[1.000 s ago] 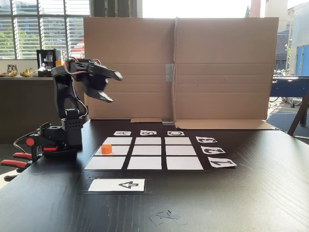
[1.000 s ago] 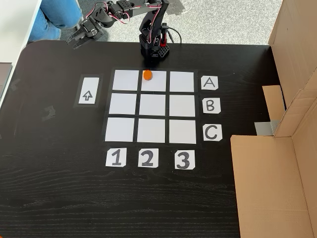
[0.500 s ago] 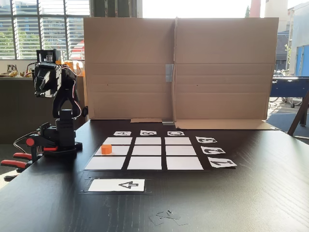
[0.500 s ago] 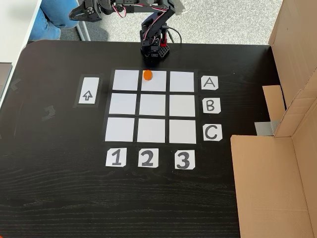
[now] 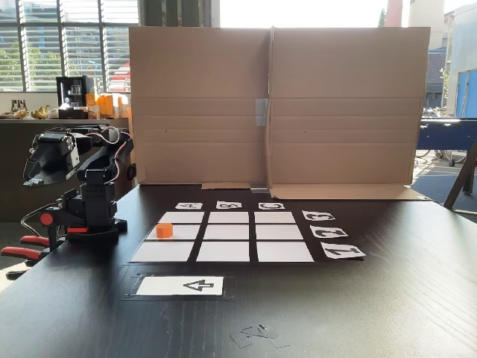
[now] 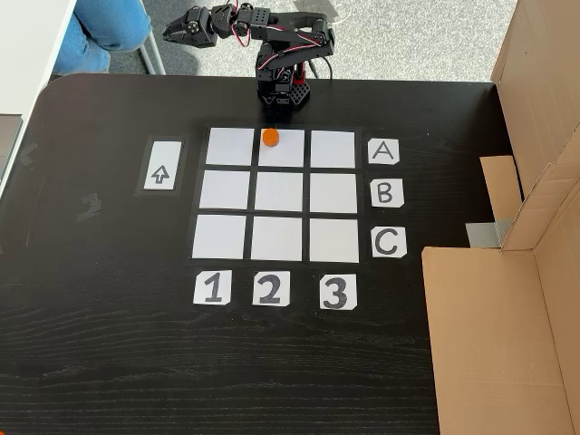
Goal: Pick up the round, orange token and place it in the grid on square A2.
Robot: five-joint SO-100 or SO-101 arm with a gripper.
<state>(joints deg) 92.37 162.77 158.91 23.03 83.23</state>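
One token [image 6: 270, 137], bright orange, flat-topped, sitting in the grid [image 6: 279, 194] on square A2 [image 6: 280, 152], the middle cell of the row beside the A card [image 6: 383, 151], close to that cell's far edge, the edge nearest the arm's base. In the low fixed view, same token [image 5: 164, 230] upright and free, nothing touching it. Eight other cells bare. Arrow card [image 6: 160, 175] lying apart from the grid, toward the counter [image 6: 109, 344] edge beside the column numbered 1. Cardboard screen [image 5: 272, 104] standing along the opposite counter edge.

Arm [image 6: 283, 54] folded low over its base at the counter's edge behind the A row, pincer [image 6: 181, 27] hanging out past that edge, well apart from the token. Pincer clearly empty; fingers apart or together, cannot tell at this size and angle.

Judging by the layout: placing seemingly done, token already on the target cell, arm in a parked-looking pose. Next move, if any, calling for little: no reach over the grid, no knock to the token, perhaps only a settle into rest.
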